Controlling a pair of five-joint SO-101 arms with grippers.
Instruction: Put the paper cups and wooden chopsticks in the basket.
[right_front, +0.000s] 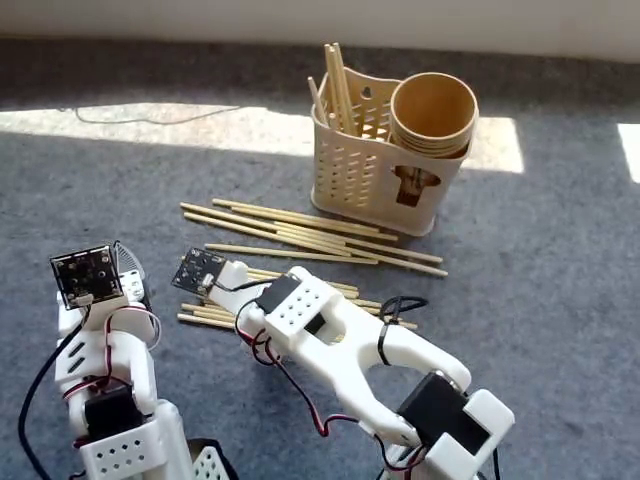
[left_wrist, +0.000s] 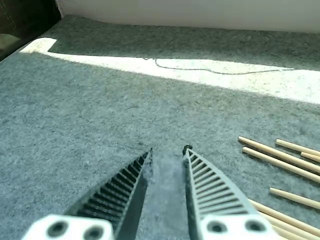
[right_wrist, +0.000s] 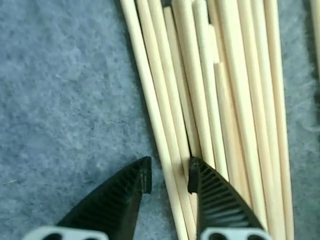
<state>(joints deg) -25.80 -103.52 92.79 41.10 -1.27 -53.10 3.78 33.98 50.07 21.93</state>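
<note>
A cream slotted basket (right_front: 360, 165) stands at the back, holding stacked paper cups (right_front: 432, 112) and a few upright wooden chopsticks (right_front: 337, 85). Many more chopsticks (right_front: 300, 232) lie loose on the grey carpet in front of it. My right gripper (right_wrist: 169, 170) is open low over a bundle of chopsticks (right_wrist: 225, 100), its fingertips straddling the outermost sticks; one finger (right_wrist: 212, 200) lies over the bundle. In the high view the right arm (right_front: 330, 330) stretches to the near bundle (right_front: 205, 317). My left gripper (left_wrist: 168, 151) is open over bare carpet, with chopstick ends (left_wrist: 275, 155) off to one side.
The left arm (right_front: 100, 330) stands at the near left. A sunlit strip (right_front: 150, 125) crosses the carpet behind, with a thin cable (left_wrist: 210, 70) lying in it. A wall runs along the back edge.
</note>
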